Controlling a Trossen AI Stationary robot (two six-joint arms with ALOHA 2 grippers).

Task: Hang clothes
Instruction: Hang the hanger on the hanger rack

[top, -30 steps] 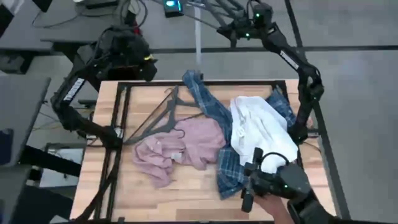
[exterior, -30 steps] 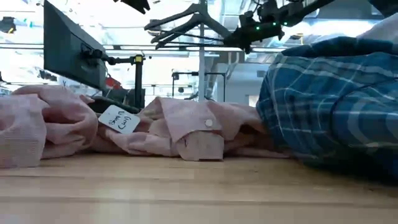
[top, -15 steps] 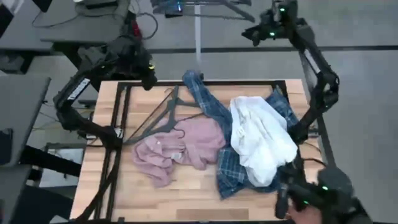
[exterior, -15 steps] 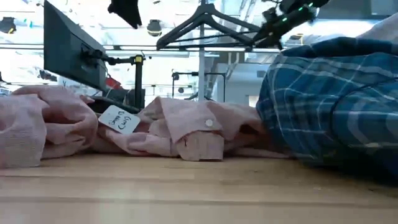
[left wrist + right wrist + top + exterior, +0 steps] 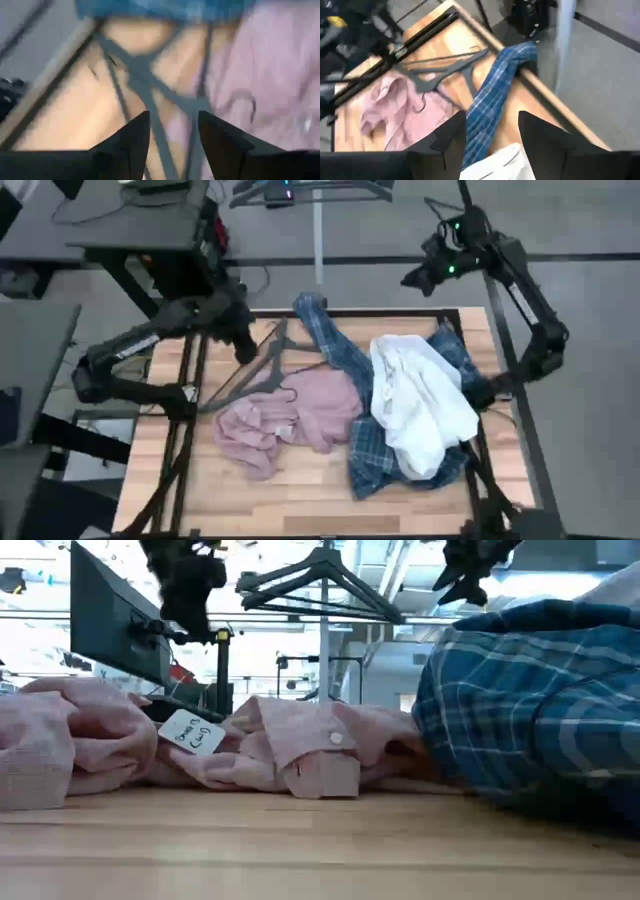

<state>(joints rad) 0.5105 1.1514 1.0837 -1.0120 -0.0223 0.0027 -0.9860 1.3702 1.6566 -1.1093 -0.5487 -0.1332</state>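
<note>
1. High view shows three shirts lying on the wooden table (image 5: 300, 500): the pink shirt (image 5: 285, 420) near the middle, the plaid shirt (image 5: 345, 355) running from the far edge down to the near right part, and the white shirt (image 5: 420, 400) lying on top of the plaid one.
2. Dark wire hangers (image 5: 255, 370) lie on the table just beside the pink shirt, at its far left side.
3. Left gripper (image 5: 243, 345) hangs above the hangers, near the far left part of the table. In the left wrist view its two fingers (image 5: 132, 137) stand apart and hold nothing, with the hanger wires between and beyond them.
4. Right gripper (image 5: 415, 278) is raised beyond the far edge of the table, well apart from all the shirts. In the right wrist view its fingers (image 5: 452, 132) are apart with nothing between them.
5. Low view shows the pink shirt with a small white label (image 5: 193, 732) on it, and the plaid shirt at the right.
</note>
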